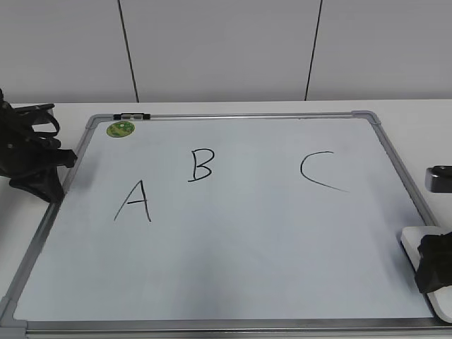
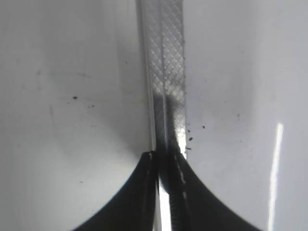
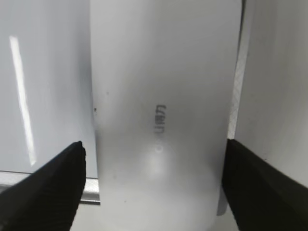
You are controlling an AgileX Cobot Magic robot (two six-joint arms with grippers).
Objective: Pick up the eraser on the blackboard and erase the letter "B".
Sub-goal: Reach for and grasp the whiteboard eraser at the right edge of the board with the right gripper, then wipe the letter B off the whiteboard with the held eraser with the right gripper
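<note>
The blackboard (image 1: 247, 247) is a white board with a silver frame, lying flat on the table. The black letter "B" (image 1: 200, 164) is written at its upper middle. The white eraser (image 1: 413, 240) lies at the board's lower right edge. In the right wrist view the eraser (image 3: 163, 96) shows small grey lettering. My right gripper (image 1: 432, 265) is open, its jaws (image 3: 154, 149) on either side of the eraser. My left gripper (image 1: 49, 185) is shut and empty at the board's left edge, its tips (image 2: 166, 156) over the frame strip (image 2: 166, 57).
A black "A" (image 1: 134, 202) is left of the "B" and a black "C" (image 1: 321, 171) right of it. A green round sticker (image 1: 121, 129) sits in the top left corner.
</note>
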